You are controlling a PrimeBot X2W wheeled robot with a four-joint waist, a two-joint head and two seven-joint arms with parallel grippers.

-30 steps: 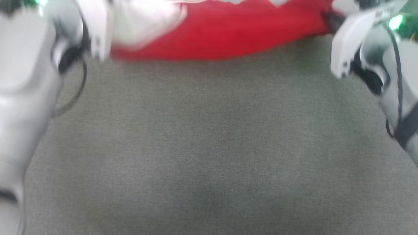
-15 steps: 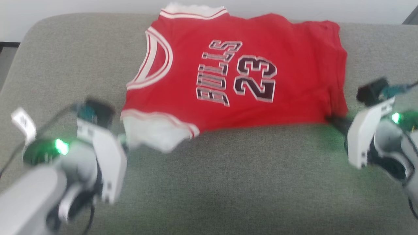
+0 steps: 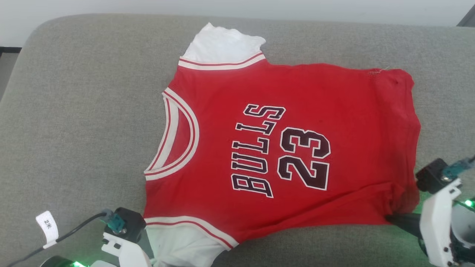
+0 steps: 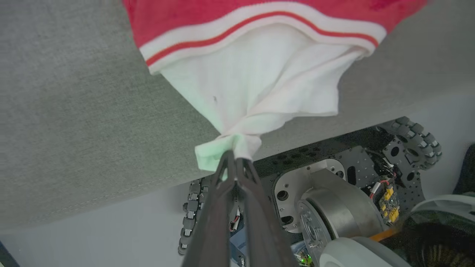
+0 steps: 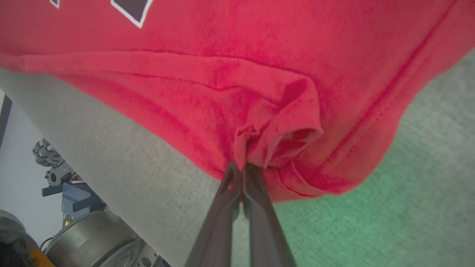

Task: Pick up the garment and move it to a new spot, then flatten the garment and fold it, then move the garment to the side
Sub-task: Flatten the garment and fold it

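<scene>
Standing by the grey cushion [image 3: 74, 111], I see the garment [image 3: 297, 92] spread across it with the print facing up, its collar [image 3: 182, 141] toward the robot's left and its hem toward the right. The far sleeve [image 3: 222, 44] lies flat on the upholstery. The left gripper [image 4: 232, 155] is clamped on the tip of the near sleeve [image 4: 259, 81], drawing the white cloth into a taut cone near the cushion's front edge. The right gripper [image 5: 243, 167] is pinched shut on a bunched bit of the red hem corner [image 5: 282, 122], which puckers around the fingertips. Between the two grips the near edge runs fairly straight. To my eye the carrying part looks about finished and the flattening is well under way: the body lies smooth, with only a ridge of slack along the near side by the right-hand grip. No fold has been made yet, so what remains is letting go, smoothing that last wrinkle, folding the shirt over itself and then shifting the bundle off to the side
</scene>
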